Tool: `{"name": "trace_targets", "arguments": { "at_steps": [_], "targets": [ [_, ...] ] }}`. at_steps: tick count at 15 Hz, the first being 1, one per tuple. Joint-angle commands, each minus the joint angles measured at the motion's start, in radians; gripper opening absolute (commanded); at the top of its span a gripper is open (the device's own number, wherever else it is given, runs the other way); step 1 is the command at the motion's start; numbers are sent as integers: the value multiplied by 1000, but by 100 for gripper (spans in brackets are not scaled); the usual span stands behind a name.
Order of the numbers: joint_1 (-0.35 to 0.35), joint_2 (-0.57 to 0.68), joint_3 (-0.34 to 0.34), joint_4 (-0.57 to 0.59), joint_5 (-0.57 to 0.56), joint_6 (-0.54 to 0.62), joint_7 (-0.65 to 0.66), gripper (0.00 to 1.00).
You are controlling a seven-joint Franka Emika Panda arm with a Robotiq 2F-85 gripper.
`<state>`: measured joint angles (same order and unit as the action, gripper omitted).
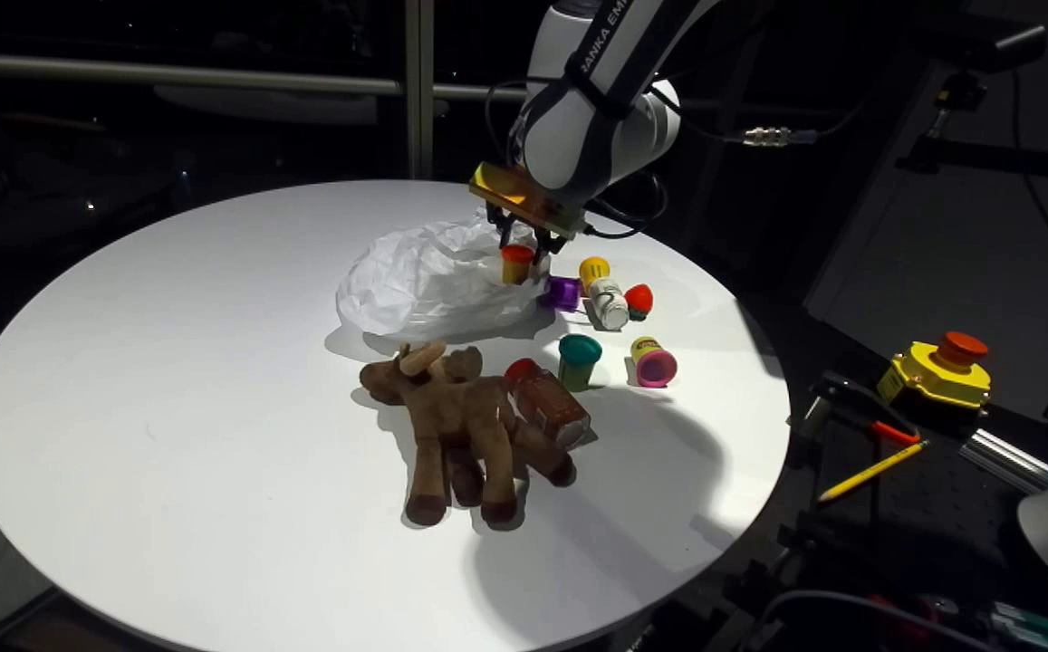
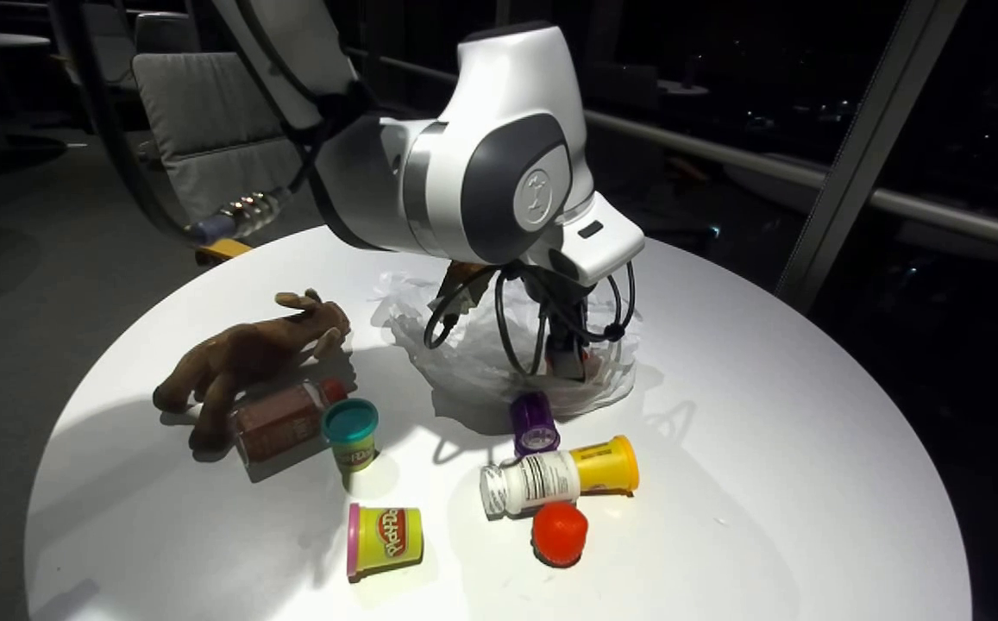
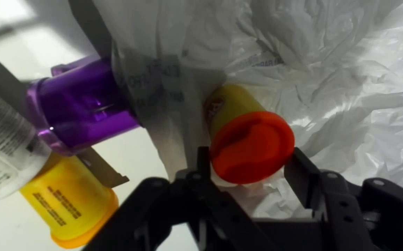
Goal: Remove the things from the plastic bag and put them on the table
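The gripper (image 3: pixel 251 153), jaws partway apart, pinches a red-lidded tub (image 3: pixel 245 136) between them, at the right end of the bag (image 1: pixel 428 281).

Brown plush reindeer (image 1: pixel 456 407) beside crumpled bag (image 1: pixel 433 282)

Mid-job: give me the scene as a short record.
Gripper: closed on yellow plastic tub with red-orange lid
Source: crumpled whitish plastic bag, film either side of that tub
Round white table: brown plush reindeer, red-capped brown bottle, upright teal-lidded tub, pink-lidded yellow tub, white labelled bottle, orange-lidded yellow tub, rounded red object
Bag edge: translucent purple container
Unclear: whether the bag holds more
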<state>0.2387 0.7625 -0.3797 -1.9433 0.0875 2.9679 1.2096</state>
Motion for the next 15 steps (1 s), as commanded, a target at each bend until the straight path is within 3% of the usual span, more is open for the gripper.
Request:
{"name": "trace_targets", "arguments": {
  "at_steps": [1,8,11,15],
  "targets": [
    [-1,11,3,25,17,-15,-5,29],
    [16,-32,-2,-1,15,-32,-1,27],
    [81,-109,-56,-51,-5,-58,27,27],
    [196,-270,-184,-154,-78,-121,81,27]
  ]
}}
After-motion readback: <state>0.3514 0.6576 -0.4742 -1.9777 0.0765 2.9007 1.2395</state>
